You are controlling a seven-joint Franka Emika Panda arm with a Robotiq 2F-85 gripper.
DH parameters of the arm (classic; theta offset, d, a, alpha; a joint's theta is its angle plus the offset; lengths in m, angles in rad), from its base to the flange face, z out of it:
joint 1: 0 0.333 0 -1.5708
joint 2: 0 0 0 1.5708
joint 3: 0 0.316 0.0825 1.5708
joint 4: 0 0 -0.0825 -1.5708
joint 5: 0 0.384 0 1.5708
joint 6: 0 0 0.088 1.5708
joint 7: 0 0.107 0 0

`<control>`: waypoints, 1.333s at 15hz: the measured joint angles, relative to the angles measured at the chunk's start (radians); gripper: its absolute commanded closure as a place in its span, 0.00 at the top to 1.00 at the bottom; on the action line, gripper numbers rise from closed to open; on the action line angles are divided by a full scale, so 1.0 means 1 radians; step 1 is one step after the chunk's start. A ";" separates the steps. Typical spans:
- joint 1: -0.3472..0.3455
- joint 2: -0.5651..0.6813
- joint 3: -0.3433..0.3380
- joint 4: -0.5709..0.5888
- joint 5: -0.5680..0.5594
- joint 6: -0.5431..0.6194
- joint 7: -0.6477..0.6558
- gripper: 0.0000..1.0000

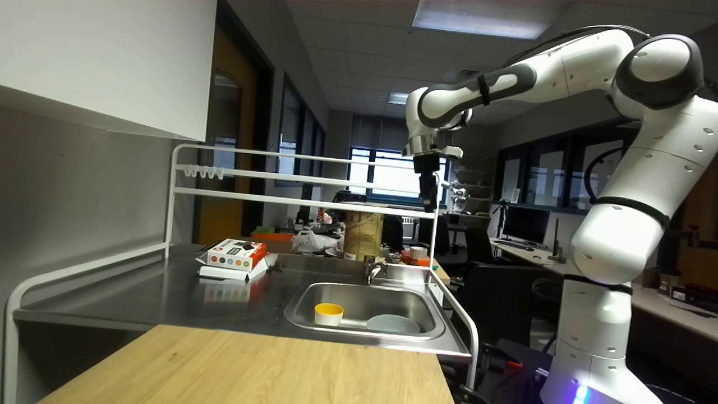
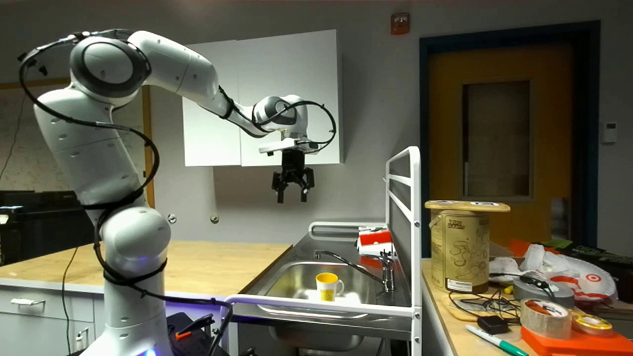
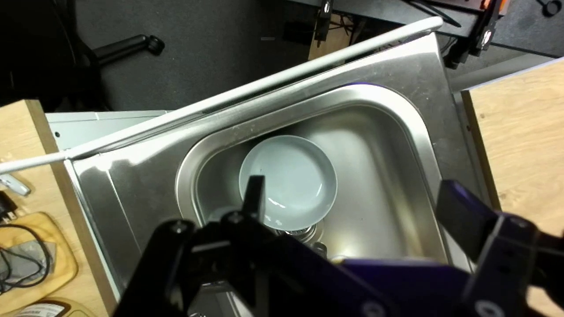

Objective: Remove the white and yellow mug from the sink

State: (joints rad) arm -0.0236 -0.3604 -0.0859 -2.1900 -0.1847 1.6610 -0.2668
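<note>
Your black two-fingered gripper [image 2: 292, 194] hangs spread wide above the rectangular stainless-steel sink [image 3: 379, 189]. Inside, the small white and yellow mug [image 2: 327, 287], apparently almost hidden in your wrist view, stands upright near a round pale-grey bowl [image 3: 293, 176].

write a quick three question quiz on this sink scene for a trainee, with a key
1. True or false: the mug stands upright in the sink.
2. Multiple choice: what else is in the sink?
a) tape
b) bowl
c) box
3. Fill the gap: the fingers are ____, with nothing between them.

Key: 1 true; 2 b; 3 open
</note>
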 measured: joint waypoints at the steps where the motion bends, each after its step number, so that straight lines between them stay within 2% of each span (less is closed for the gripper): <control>1: 0.009 0.051 0.001 0.027 0.001 0.011 -0.008 1.00; 8: 0.037 0.477 0.042 0.359 0.062 0.018 -0.028 1.00; 12: 0.038 0.677 0.080 0.562 0.129 -0.048 -0.073 1.00; 16: 0.041 0.824 0.107 0.755 0.135 -0.167 -0.084 1.00; 20: 0.041 0.862 0.108 0.812 0.135 -0.195 -0.088 1.00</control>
State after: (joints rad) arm 0.0173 0.5015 0.0223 -1.3781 -0.0502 1.4660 -0.3548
